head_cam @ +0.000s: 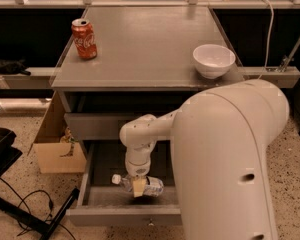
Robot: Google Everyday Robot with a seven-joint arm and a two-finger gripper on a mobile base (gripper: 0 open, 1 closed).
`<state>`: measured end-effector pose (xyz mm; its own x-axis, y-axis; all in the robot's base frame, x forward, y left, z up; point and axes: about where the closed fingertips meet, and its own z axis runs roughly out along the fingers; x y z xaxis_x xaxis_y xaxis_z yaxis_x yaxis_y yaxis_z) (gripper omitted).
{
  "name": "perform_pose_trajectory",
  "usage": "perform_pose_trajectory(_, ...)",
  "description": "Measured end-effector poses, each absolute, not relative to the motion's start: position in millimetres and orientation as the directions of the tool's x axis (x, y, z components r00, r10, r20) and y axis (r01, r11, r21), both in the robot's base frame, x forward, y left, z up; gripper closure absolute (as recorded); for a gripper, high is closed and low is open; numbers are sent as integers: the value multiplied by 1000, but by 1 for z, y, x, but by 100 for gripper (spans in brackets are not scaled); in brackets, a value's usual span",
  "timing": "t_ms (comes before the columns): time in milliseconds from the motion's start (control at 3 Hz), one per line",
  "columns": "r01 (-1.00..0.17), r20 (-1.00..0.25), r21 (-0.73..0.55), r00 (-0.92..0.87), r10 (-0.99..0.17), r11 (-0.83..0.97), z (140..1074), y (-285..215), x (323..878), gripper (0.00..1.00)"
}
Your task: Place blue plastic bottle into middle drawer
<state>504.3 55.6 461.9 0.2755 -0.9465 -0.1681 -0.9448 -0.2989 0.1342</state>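
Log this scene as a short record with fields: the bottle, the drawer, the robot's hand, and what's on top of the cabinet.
object: blue plastic bottle, lying on its side, white cap pointing left
location: inside the middle drawer, which is pulled open
robot: hand lowered into the drawer, closed on the bottle
on top: red can at back left, white bowl at right, both on the cabinet top

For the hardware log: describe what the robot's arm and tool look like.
The arm is smooth, glossy white: a bulky rounded shell with small dark holes, tapering to a slimmer link with a rounded joint and a short cylindrical wrist. No cables or markings show. The tool, low in the open middle drawer, shows a pale tan part at its end.
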Motion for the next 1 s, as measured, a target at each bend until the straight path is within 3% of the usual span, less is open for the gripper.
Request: perform_pose_trajectory(1000, -946, -149, 147, 269, -952, -290, 452, 57, 505, 35)
